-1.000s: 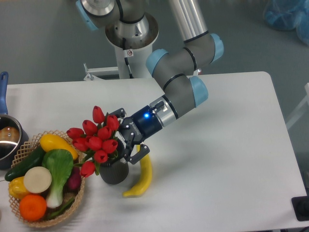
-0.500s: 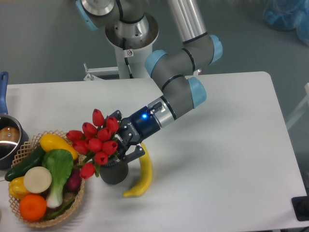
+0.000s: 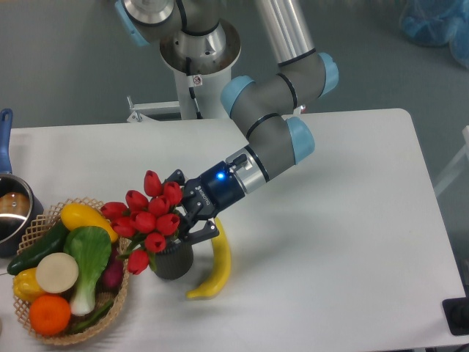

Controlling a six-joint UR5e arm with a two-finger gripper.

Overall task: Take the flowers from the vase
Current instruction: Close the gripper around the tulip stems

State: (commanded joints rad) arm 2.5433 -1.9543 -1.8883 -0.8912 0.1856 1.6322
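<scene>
The flowers (image 3: pixel 149 217), a bunch of red tulips with green leaves, stand in the dark vase (image 3: pixel 173 263) near the table's front left. The blooms spread wider than the vase and hide its rim. My gripper (image 3: pixel 185 217) reaches in from the right, just above the vase, with its fingers (image 3: pixel 206 231) drawn in on the stems of the bunch. Part of one finger and most of the stems are hidden behind the blooms. The vase rests on the table.
A yellow banana (image 3: pixel 215 270) lies a little to the right of the vase, under the gripper. A wicker basket (image 3: pixel 111 311) of vegetables and fruit touches the flowers on the left. A metal pot (image 3: pixel 10 213) with a blue handle sits at the far left edge.
The gripper moved in left toward the bunch and its fingers drew together on the stems. The blooms shifted slightly to the right and down.
</scene>
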